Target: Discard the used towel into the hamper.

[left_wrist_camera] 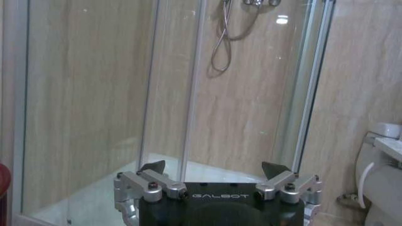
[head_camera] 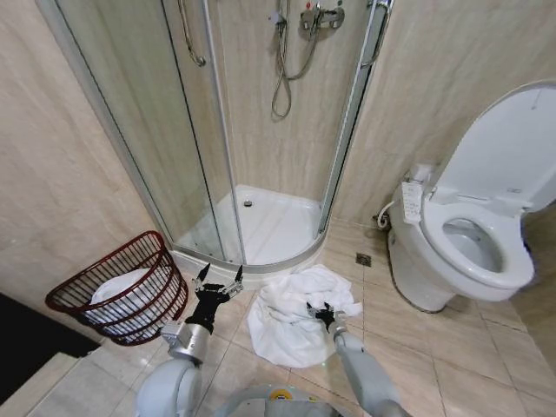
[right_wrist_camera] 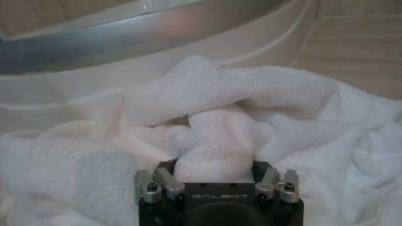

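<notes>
White terry cloth lies bunched on the beige tile floor (head_camera: 452,365) of a bathroom, where the towel (head_camera: 291,317) sits crumpled just in front of the curved base of the shower stall (head_camera: 261,230). The right gripper (head_camera: 324,314) is down on the near right part of the towel; the right wrist view shows its fingers (right_wrist_camera: 164,181) still well apart on either side of a raised fold of the cloth (right_wrist_camera: 213,141), starting to close on that fold, with the rest of the fabric spread loosely around it. The left gripper (head_camera: 218,281) hangs to the left of the towel, apart from it, its two fingers spread wide with nothing between them; the left wrist view shows the fingertips (left_wrist_camera: 152,166) parted and pointing toward the glass door of the stall (left_wrist_camera: 169,94). The hamper (head_camera: 122,287), a dark reddish-brown wire basket, stands on the floor at the left, tilted with its open mouth facing up, just beside the left arm and well clear of the towel; something white already lies inside it. A toilet (head_camera: 469,234) with its lid raised stands at the right.
</notes>
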Available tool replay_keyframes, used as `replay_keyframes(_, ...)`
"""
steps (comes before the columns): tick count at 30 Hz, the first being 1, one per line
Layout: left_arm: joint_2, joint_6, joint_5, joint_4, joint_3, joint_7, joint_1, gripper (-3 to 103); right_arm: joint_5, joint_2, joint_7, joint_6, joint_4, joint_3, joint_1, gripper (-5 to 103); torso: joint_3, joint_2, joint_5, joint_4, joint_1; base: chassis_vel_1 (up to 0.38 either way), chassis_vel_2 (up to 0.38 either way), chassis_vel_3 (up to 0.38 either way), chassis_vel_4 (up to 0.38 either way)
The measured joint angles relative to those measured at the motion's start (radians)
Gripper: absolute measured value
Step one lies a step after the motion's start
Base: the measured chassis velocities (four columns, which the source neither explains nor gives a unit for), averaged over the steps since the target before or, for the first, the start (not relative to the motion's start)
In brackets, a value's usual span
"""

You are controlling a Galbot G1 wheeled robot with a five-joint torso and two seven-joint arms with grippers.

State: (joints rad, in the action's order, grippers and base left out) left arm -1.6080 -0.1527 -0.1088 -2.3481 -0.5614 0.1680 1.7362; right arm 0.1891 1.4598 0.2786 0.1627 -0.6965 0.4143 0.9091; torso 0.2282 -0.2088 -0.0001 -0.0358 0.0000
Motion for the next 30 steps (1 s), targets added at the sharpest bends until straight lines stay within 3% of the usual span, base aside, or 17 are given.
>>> replay_keyframes(2, 0.000, 0.000, 0.000, 0.000, 0.000, 0.000, 0.000, 100, -0.005, 0.002, 0.003, 0.004, -0.003, -0.001, 0.003, 73, 0.000, 0.000, 0.0000, 0.0000, 0.000, 0.000, 0.000, 0.000, 0.000)
replay_keyframes(5, 0.000, 0.000, 0.000, 0.000, 0.000, 0.000, 0.000, 100, -0.013, 0.004, 0.007, 0.008, -0.011, -0.001, 0.011, 57, 0.000, 0.000, 0.0000, 0.0000, 0.000, 0.000, 0.000, 0.000, 0.000)
replay_keyframes(7, 0.000, 0.000, 0.000, 0.000, 0.000, 0.000, 0.000, 100, -0.014, 0.004, 0.008, 0.009, -0.014, 0.000, 0.014, 57, 0.000, 0.000, -0.0001, 0.0000, 0.000, 0.000, 0.000, 0.000, 0.000)
replay_keyframes(9, 0.000, 0.000, 0.000, 0.000, 0.000, 0.000, 0.000, 100, -0.019, 0.005, 0.009, 0.010, -0.029, 0.000, 0.026, 40, 0.000, 0.000, 0.0001, 0.0000, 0.000, 0.000, 0.000, 0.000, 0.000)
replay_keyframes(11, 0.000, 0.000, 0.000, 0.000, 0.000, 0.000, 0.000, 100, -0.021, 0.006, 0.009, 0.010, -0.035, 0.001, 0.030, 40, 0.000, 0.000, 0.0001, 0.0000, 0.000, 0.000, 0.000, 0.000, 0.000)
replay_keyframes(15, 0.000, 0.000, 0.000, 0.000, 0.000, 0.000, 0.000, 100, -0.024, 0.008, 0.008, 0.010, -0.056, 0.004, 0.045, 24, 0.000, 0.000, 0.0001, 0.0000, 0.000, 0.000, 0.000, 0.000, 0.000)
replay_keyframes(19, 0.000, 0.000, 0.000, 0.000, 0.000, 0.000, 0.000, 100, -0.024, 0.008, 0.006, 0.010, -0.081, 0.006, 0.060, 14, 0.000, 0.000, 0.0002, 0.0000, 0.000, 0.000, 0.000, 0.000, 0.000)
replay_keyframes(25, 0.000, 0.000, 0.000, 0.000, 0.000, 0.000, 0.000, 100, -0.025, 0.010, 0.005, 0.013, -0.102, 0.011, 0.074, 13, 0.000, 0.000, 0.0001, 0.0000, 0.000, 0.000, 0.000, 0.000, 0.000)
replay_keyframes(30, 0.000, 0.000, 0.000, 0.000, 0.000, 0.000, 0.000, 100, -0.077, 0.018, -0.008, 0.065, -0.149, 0.028, 0.110, 13, 0.000, 0.000, 0.0002, 0.0000, 0.000, 0.000, 0.000, 0.000, 0.000)
